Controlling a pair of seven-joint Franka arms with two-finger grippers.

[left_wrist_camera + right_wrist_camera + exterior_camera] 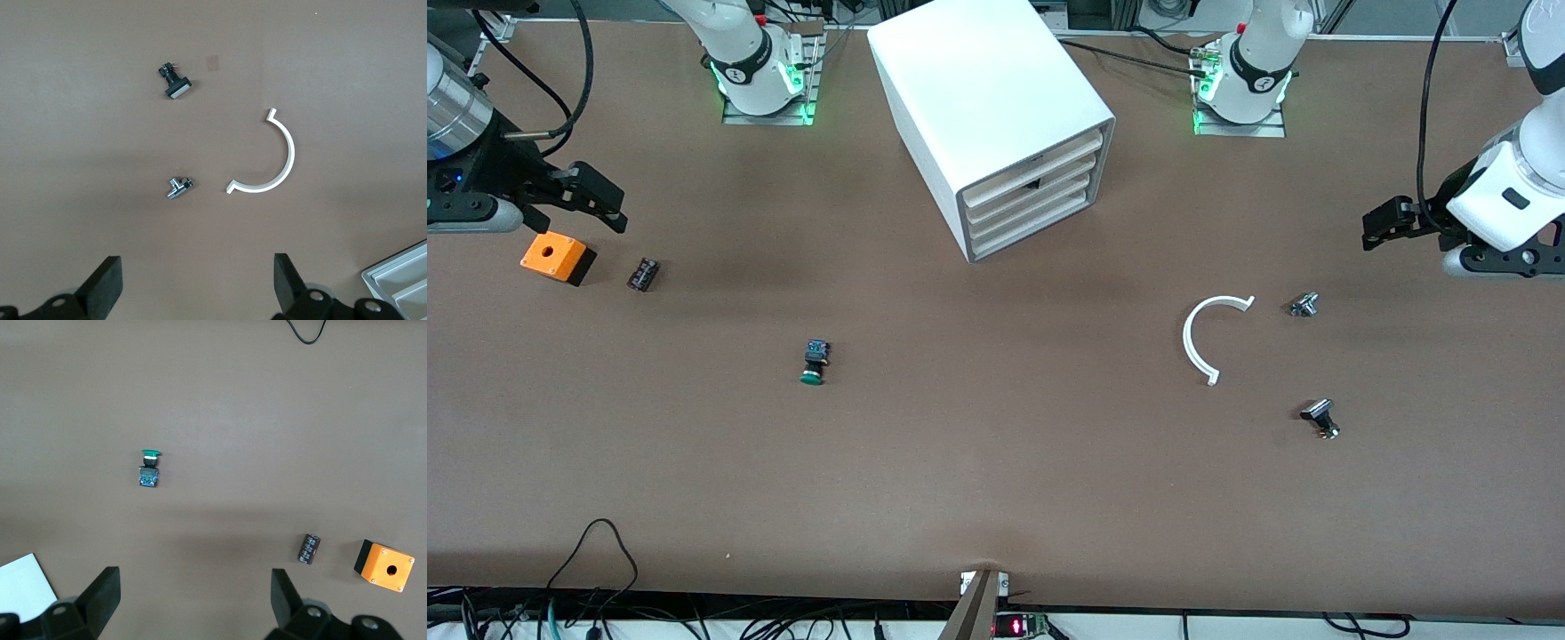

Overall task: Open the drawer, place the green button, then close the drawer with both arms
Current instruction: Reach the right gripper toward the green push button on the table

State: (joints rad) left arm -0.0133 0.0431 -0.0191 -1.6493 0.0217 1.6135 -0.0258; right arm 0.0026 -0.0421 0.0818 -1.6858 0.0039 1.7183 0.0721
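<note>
The white cabinet [996, 107] stands between the two arm bases, and all its drawers [1040, 209] are shut. The green-capped button [815, 363] lies on its side on the brown table, nearer to the front camera than the cabinet and toward the right arm's end. It also shows in the right wrist view [149, 468]. My right gripper [596, 203] is open and empty, up over the table just above the orange box. My left gripper [1380, 229] is open and empty, up over the left arm's end of the table. Both wrist views show the fingers spread wide: left gripper [198, 287], right gripper [193, 603].
An orange box with a hole [558, 257] and a small black part [643, 274] lie toward the right arm's end. A white curved strip [1199, 342] and two silver-black knobs [1304, 305] [1320, 418] lie toward the left arm's end. Cables run along the table's front edge.
</note>
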